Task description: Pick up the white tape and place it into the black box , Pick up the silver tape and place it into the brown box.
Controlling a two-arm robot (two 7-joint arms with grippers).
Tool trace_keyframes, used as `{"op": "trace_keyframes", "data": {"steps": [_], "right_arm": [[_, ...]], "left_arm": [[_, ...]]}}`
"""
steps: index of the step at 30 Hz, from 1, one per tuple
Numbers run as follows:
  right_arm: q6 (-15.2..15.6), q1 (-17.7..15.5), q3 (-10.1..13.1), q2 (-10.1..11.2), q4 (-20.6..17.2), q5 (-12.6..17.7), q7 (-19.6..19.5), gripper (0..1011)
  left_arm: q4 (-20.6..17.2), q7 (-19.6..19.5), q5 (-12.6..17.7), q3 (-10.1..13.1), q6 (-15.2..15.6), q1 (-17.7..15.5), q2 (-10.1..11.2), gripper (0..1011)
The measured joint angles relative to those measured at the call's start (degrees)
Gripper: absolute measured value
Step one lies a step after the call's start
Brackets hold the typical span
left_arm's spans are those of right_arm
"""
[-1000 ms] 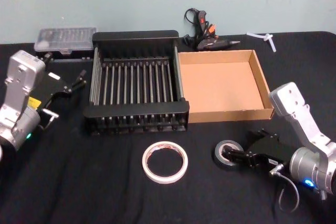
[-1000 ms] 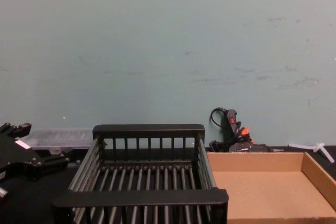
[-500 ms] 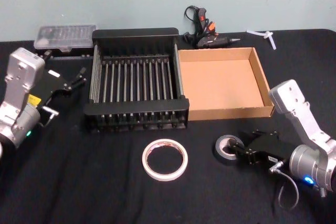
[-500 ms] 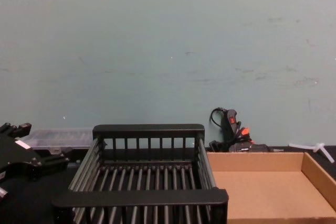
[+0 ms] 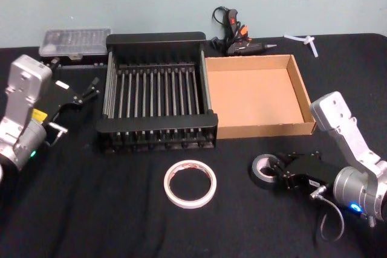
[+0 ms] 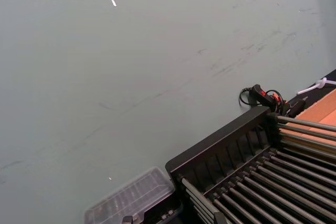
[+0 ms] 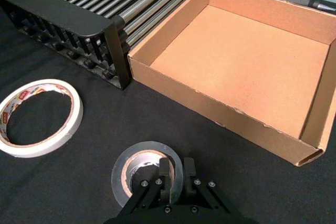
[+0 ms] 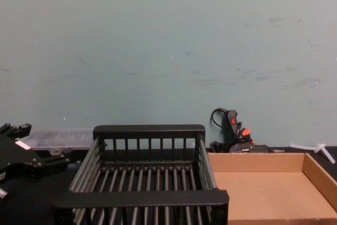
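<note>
Here the right claw (image 7: 176,174) pinches the wall of the small dull grey-silver tape roll (image 7: 147,174), low right in the head view, one finger inside its core. The wide white tape roll (image 5: 190,184) lies flat at lower centre on the black counter (image 5: 121,209). The left claw (image 5: 91,93) waits spread beside the black slatted plastic crate (image 5: 157,125), and the shallow tan cardboard box (image 5: 257,96) touches the crate's right side.

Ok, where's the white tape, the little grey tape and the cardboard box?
white tape (image 5: 190,184): head view, front band.
silver tape (image 7: 130,163): right wrist view, flat face.
brown box (image 5: 260,130): head view, front wall.
</note>
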Motion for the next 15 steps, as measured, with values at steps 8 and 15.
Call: {"op": "trace_keyframes", "data": {"steps": [8,15], "right_arm": [[-0.6,-0.1,0.1,0.0,-0.1,0.1,0.4,160],[-1.4,-0.4,0.6,0.2,-1.6,0.5,1.0,160]], "left_arm": [[0.0,0.0,0.0,0.0,0.0,0.0,0.0,1002],[0.0,0.0,0.0,0.0,0.0,0.0,0.0,1001]]}}
